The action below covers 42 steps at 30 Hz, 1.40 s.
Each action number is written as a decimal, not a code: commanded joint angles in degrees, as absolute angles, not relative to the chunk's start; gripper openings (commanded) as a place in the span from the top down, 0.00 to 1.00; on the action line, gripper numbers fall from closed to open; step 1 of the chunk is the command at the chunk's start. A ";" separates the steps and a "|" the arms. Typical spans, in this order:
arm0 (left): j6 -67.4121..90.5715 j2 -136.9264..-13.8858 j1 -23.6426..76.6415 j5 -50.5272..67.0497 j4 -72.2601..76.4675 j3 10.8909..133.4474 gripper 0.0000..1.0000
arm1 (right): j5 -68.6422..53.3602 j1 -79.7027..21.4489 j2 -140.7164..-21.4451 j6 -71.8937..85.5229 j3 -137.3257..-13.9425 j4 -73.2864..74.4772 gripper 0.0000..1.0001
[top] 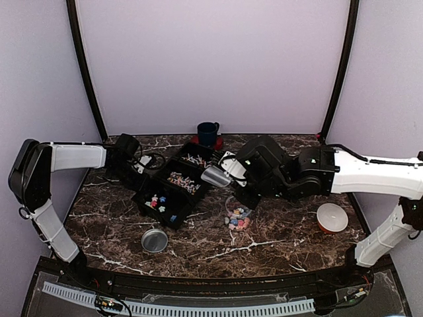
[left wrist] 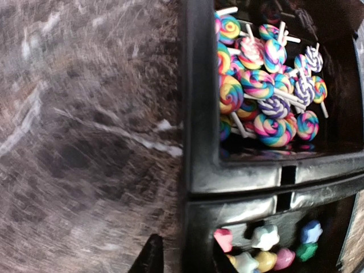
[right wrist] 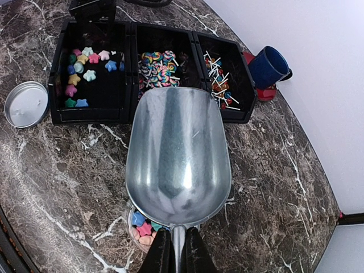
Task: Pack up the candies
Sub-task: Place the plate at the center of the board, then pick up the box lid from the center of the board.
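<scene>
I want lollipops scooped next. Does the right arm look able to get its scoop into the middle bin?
Probably yes. The scoop, empty in the right gripper, points at the open middle bin holding the lollipops, and nothing lies between them.

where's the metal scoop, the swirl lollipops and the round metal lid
metal scoop [right wrist: 177,153]: right wrist view, middle of its bowl
swirl lollipops [left wrist: 257,81]: left wrist view, a lollipop head mid-pile
round metal lid [right wrist: 25,104]: right wrist view, its flat centre
</scene>
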<state>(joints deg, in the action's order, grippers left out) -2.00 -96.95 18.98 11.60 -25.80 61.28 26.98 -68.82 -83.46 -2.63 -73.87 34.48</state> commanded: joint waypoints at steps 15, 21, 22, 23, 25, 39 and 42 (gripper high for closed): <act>3.67 -78.33 23.88 6.73 -32.38 59.54 0.32 | 29.34 -67.32 -77.04 -2.11 -71.15 31.87 1.00; 12.22 -71.64 26.60 5.66 -34.26 52.26 0.35 | 29.89 -65.85 -76.32 -2.07 -70.71 31.64 1.00; 13.40 -69.71 27.03 6.06 -33.99 50.95 0.36 | 29.97 -65.64 -76.11 -2.03 -70.60 31.51 1.00; 14.53 -68.37 27.47 6.34 -33.80 49.87 0.36 | 29.95 -65.64 -75.98 -1.95 -70.43 31.41 1.00; 16.44 -66.65 28.48 6.66 -33.68 48.11 0.38 | 29.90 -65.46 -75.65 -1.81 -70.24 31.29 1.00; 26.08 -69.61 41.99 4.50 -30.67 39.48 0.47 | 30.42 -65.13 -74.20 -1.24 -69.32 31.72 1.00; 26.62 -70.91 42.97 3.92 -30.47 38.24 0.48 | 30.49 -65.06 -74.01 -1.32 -69.08 31.60 1.00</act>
<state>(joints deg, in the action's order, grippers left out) 24.12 -69.82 41.85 5.61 -31.35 40.05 29.54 -65.56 -75.66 -2.24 -69.65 34.00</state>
